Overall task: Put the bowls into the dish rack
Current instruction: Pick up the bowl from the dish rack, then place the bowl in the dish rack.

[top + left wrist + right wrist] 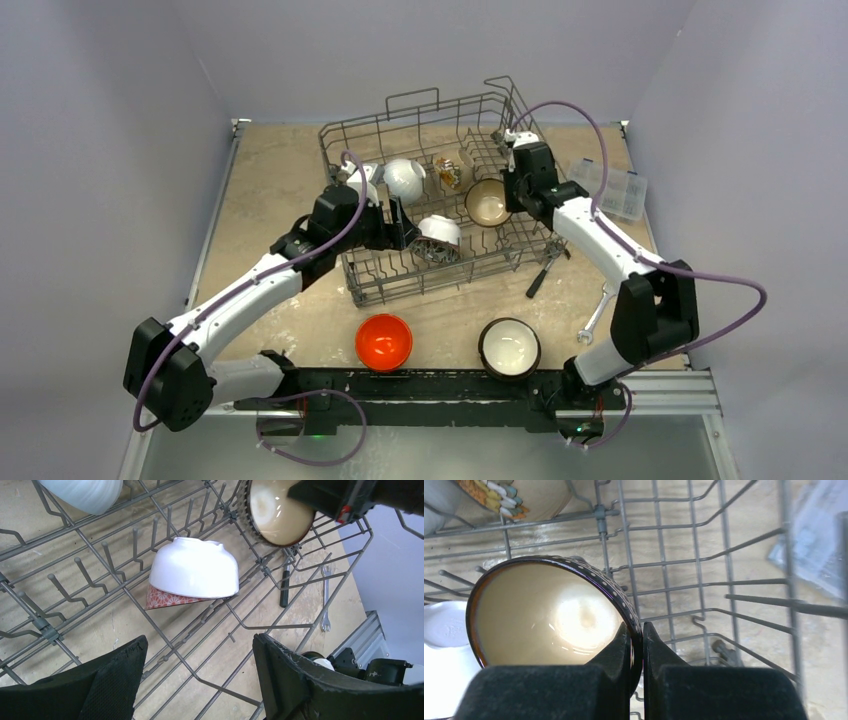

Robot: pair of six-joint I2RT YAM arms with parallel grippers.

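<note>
The dish rack (400, 290) stands mid-table. In it are a white bowl (438, 232) lying upside down on a red-patterned bowl (165, 600), a pale round bowl (404, 178), a colour-patterned bowl (449, 172) and a dark bowl with a cream inside (487, 202). My right gripper (636, 630) is shut on that dark bowl's (544, 615) rim, one finger inside and one outside. Over the rack's near-left part my left gripper (200, 675) hangs open and holds nothing. An orange-red bowl (384, 341) and another dark, cream-lined bowl (509, 347) sit on the table in front.
A clear plastic compartment box (612, 188) lies at the right edge. A black-handled tool (543, 272) and a wrench (598, 312) lie right of the rack. The rack's upright tines (107, 555) surround the bowls.
</note>
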